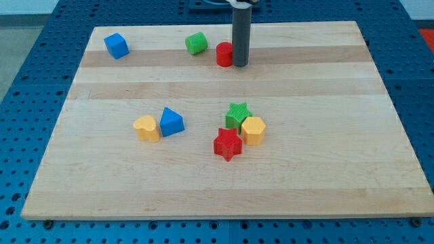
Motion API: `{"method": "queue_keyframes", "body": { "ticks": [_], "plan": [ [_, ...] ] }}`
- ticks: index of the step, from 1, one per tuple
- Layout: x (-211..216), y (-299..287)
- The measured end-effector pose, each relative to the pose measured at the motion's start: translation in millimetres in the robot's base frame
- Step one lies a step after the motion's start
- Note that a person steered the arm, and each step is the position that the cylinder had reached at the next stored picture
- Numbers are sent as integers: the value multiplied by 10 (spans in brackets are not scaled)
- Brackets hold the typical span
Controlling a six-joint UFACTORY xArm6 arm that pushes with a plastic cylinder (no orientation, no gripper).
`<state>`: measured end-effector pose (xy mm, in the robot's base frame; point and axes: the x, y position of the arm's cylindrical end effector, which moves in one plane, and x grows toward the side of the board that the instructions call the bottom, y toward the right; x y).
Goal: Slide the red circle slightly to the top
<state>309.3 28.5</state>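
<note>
The red circle (224, 54) was seen near the board's top edge, just right of the green cylinder (196, 43). My tip (240, 65) was placed against the circle's right side — touching it or nearly so; no gripper was carried, only the rod. Well apart, toward the view's bottom, a red star (228, 144), green star (238, 114) and yellow hexagon (253, 130) were clustered; a yellow heart (146, 128) touched a blue triangle (171, 122) — a blue cube (116, 45) lay top left.

My tip (241, 65) touching red circle (224, 54) (its right side).
</note>
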Motion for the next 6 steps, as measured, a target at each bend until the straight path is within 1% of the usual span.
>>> {"method": "queue_keyframes", "body": {
  "ticks": [1,2,3,4,5,6],
  "plan": [
    [-173,0],
    [-7,2],
    [443,35],
    [534,-159],
    [380,-434],
    [280,-433]
  ]
}}
